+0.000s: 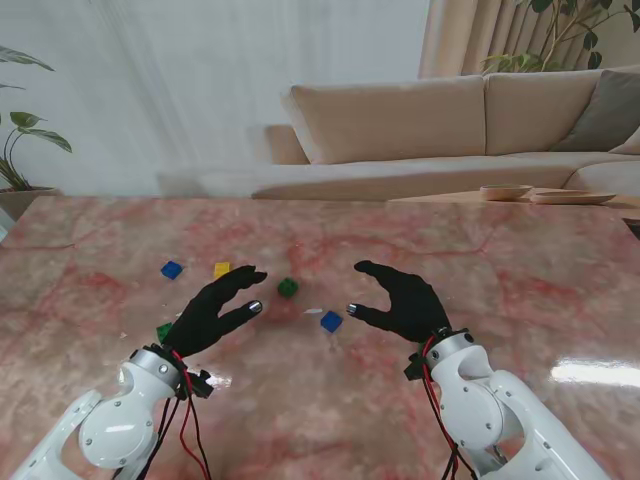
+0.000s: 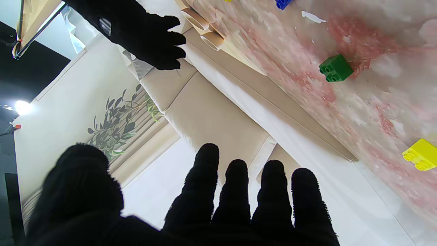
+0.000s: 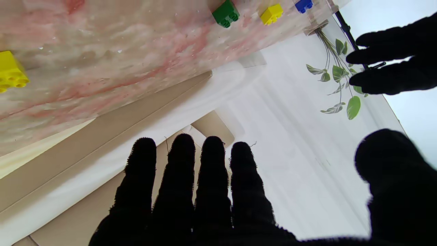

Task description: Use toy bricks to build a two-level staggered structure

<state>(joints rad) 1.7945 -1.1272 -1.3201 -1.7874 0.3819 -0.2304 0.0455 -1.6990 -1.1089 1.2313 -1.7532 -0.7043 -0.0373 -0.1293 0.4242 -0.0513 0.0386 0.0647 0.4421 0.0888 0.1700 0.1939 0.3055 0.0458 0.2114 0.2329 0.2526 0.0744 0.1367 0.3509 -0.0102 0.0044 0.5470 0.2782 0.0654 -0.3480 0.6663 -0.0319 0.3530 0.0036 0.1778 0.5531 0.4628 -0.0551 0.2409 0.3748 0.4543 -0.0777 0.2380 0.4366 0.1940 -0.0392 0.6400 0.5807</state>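
Loose toy bricks lie on the pink marble table (image 1: 520, 290). A blue brick (image 1: 171, 269) and a yellow brick (image 1: 222, 269) sit farthest left, a green brick (image 1: 288, 287) in the middle, and another blue brick (image 1: 331, 321) between my hands. A second green brick (image 1: 164, 331) peeks out beside my left hand (image 1: 215, 310). My right hand (image 1: 405, 300) faces it; both hover open, fingers spread, holding nothing. The left wrist view shows the green brick (image 2: 335, 68) and yellow brick (image 2: 420, 159). The right wrist view shows another yellow brick (image 3: 12, 71) close by.
A small white scrap (image 1: 313, 311) lies by the blue brick. A beige sofa (image 1: 440, 120) stands beyond the table's far edge, with shallow dishes (image 1: 545, 193) at the far right. A potted plant (image 1: 15, 150) is at the far left.
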